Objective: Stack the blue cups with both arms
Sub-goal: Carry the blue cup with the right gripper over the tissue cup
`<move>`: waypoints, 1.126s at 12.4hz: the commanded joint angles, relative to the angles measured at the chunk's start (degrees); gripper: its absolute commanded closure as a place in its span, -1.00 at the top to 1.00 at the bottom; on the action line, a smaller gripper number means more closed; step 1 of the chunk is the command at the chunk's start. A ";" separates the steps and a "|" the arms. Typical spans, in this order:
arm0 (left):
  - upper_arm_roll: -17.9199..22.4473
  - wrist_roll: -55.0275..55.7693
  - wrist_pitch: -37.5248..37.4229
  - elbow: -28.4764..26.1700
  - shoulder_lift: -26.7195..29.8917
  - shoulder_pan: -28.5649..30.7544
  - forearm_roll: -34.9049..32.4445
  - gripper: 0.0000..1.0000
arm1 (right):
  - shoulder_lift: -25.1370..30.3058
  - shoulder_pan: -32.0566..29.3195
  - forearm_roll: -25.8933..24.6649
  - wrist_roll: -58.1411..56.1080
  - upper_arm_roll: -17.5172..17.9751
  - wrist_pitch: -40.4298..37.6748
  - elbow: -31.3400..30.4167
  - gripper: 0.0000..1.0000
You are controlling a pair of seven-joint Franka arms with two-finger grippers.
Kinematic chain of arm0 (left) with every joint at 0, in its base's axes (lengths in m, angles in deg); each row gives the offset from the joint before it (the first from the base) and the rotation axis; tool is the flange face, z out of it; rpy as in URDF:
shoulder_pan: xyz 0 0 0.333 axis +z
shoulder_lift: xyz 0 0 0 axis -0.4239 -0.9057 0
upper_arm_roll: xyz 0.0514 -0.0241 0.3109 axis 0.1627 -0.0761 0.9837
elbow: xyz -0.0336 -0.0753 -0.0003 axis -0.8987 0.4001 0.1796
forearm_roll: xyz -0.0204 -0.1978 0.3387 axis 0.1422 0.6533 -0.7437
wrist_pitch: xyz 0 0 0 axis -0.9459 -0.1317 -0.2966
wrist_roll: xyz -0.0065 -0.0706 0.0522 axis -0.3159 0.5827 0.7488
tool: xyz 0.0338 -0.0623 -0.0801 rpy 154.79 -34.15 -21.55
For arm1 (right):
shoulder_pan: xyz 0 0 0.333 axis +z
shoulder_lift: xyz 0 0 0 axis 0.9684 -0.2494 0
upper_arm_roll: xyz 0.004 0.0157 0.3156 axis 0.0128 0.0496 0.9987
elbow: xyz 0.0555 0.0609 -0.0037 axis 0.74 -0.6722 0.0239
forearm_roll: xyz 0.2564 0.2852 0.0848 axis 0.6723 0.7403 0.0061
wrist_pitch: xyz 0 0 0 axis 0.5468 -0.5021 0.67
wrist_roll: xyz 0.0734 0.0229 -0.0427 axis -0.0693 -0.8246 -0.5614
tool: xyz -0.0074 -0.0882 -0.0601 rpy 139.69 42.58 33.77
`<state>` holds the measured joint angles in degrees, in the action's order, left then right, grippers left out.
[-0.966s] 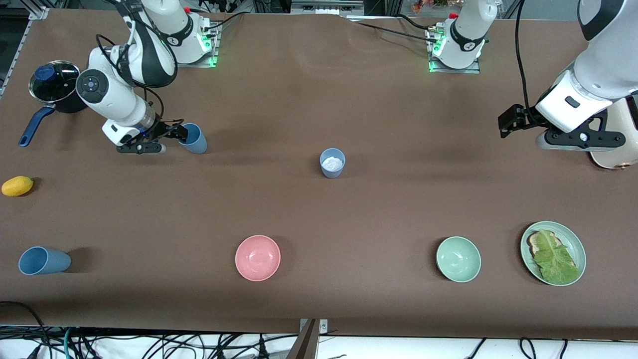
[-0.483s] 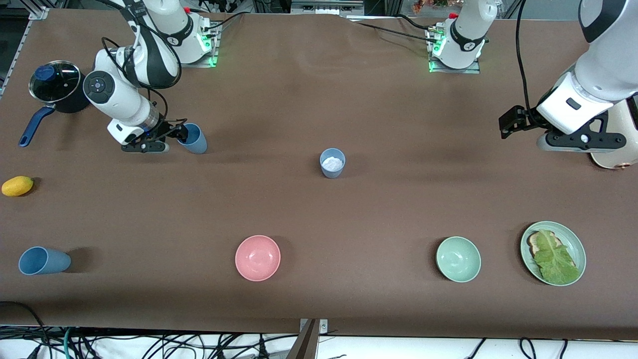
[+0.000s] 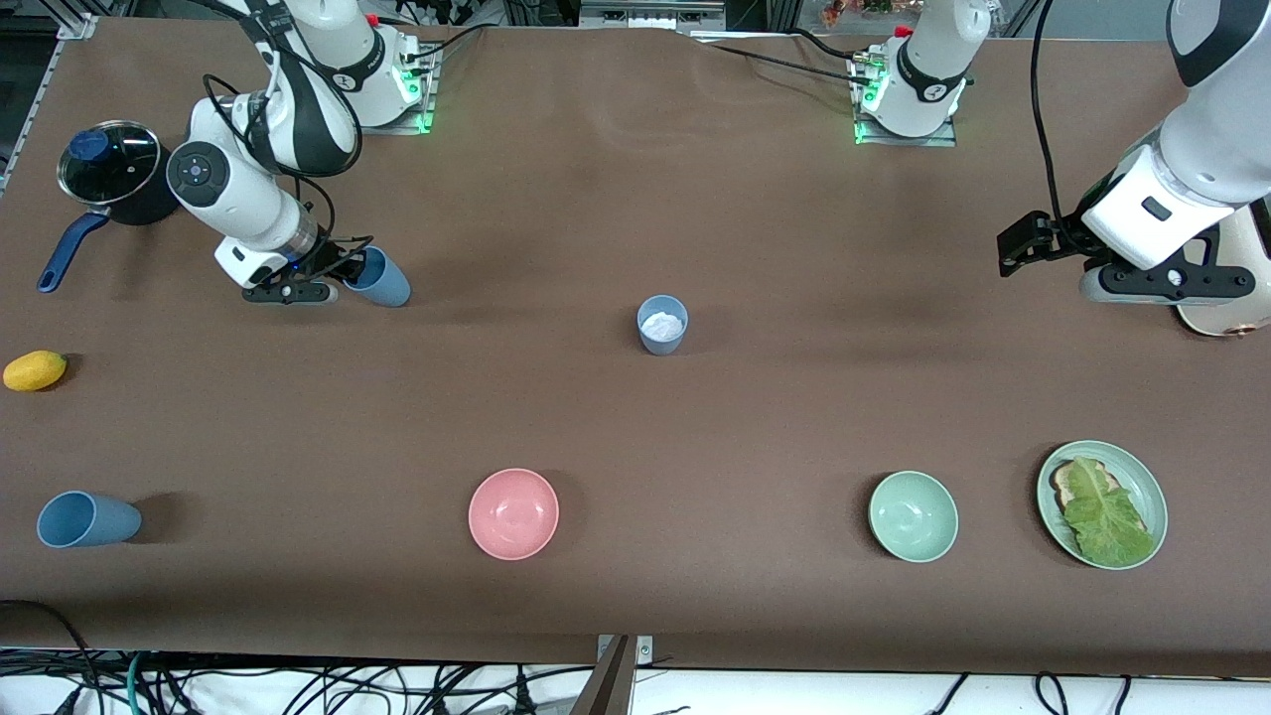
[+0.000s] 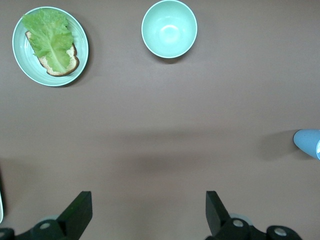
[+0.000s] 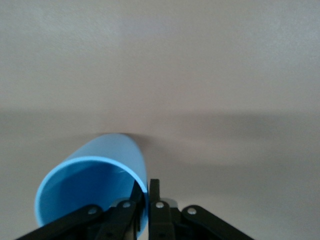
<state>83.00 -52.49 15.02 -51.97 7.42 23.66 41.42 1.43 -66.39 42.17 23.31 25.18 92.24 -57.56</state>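
Observation:
My right gripper (image 3: 357,268) is shut on the rim wall of a blue cup (image 3: 387,284) toward the right arm's end of the table. One finger is inside the cup (image 5: 90,187) and one outside (image 5: 154,192), and the cup leans. A second blue cup (image 3: 662,325) stands upright mid-table with something white inside; its side shows in the left wrist view (image 4: 309,142). A third blue cup (image 3: 87,519) stands upright close to the front camera. My left gripper (image 3: 1023,246) hangs open and empty (image 4: 148,215) high over the left arm's end.
A pink bowl (image 3: 513,513), a pale green bowl (image 3: 913,516) (image 4: 169,29) and a green plate (image 3: 1144,475) (image 4: 24,64) with toast and lettuce line the side nearest the front camera. A lidded pot (image 3: 109,164) and a yellow fruit (image 3: 35,369) sit at the right arm's end.
My right gripper has shut on the blue cup's rim, and the cup has tipped a little. The left arm has hardly moved, still open.

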 commanded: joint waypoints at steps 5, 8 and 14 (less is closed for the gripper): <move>0.04 -1.29 -0.75 1.26 -0.50 0.29 1.20 1.00 | -1.38 1.90 5.28 2.81 1.52 -18.35 15.02 -1.00; 0.04 -1.29 -0.75 1.26 -0.50 0.29 1.28 1.00 | -4.63 6.46 5.47 10.87 1.61 -27.41 25.83 -1.00; 0.03 -1.29 -0.75 1.17 -0.50 0.37 1.20 1.00 | -14.46 22.98 7.57 37.83 1.61 -31.48 45.86 -1.00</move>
<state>82.96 -52.49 15.02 -51.95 7.42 23.65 41.42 -7.61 -47.34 48.18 54.29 27.15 63.51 -21.05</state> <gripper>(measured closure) 0.000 0.952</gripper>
